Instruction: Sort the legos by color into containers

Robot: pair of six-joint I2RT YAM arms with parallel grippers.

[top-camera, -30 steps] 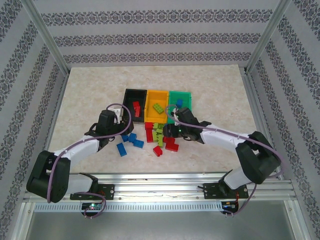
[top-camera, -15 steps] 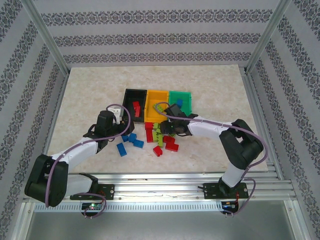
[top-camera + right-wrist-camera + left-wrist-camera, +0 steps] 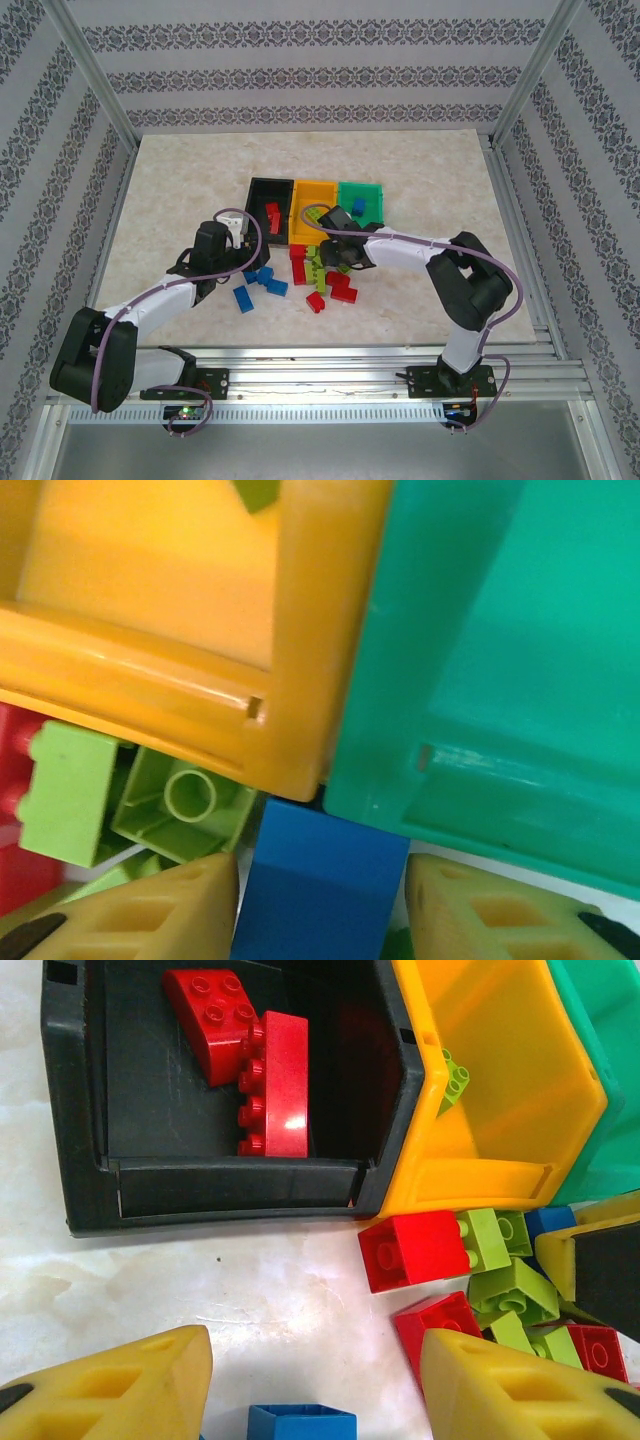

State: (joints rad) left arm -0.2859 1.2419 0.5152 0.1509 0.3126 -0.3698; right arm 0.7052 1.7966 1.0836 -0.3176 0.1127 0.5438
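The black bin (image 3: 268, 190), the orange-yellow bin (image 3: 316, 188) and the green bin (image 3: 362, 189) stand in a row. Two red bricks (image 3: 245, 1055) lie in the black bin (image 3: 75, 1110), and a lime brick (image 3: 452, 1078) lies in the orange-yellow bin (image 3: 500, 1080). Red and lime bricks (image 3: 320, 270) are heaped in front of the bins, with blue bricks (image 3: 266, 279) to their left. My left gripper (image 3: 315, 1390) is open over bare table, a blue brick (image 3: 300, 1422) low between its fingers. My right gripper (image 3: 320, 910) is closing on a blue brick (image 3: 320, 875) at the foot of the orange-yellow bin (image 3: 150, 590) and green bin (image 3: 500, 630).
Lime bricks (image 3: 120, 790) and a red one (image 3: 15, 810) crowd the right gripper's left side. A red brick (image 3: 415, 1250) and lime bricks (image 3: 510, 1295) lie just ahead of the left gripper's right finger. Patterned walls and metal posts ring the marble table (image 3: 180, 190).
My right gripper has come down near the seam between the orange-yellow and green bins. The left arm has barely shifted.
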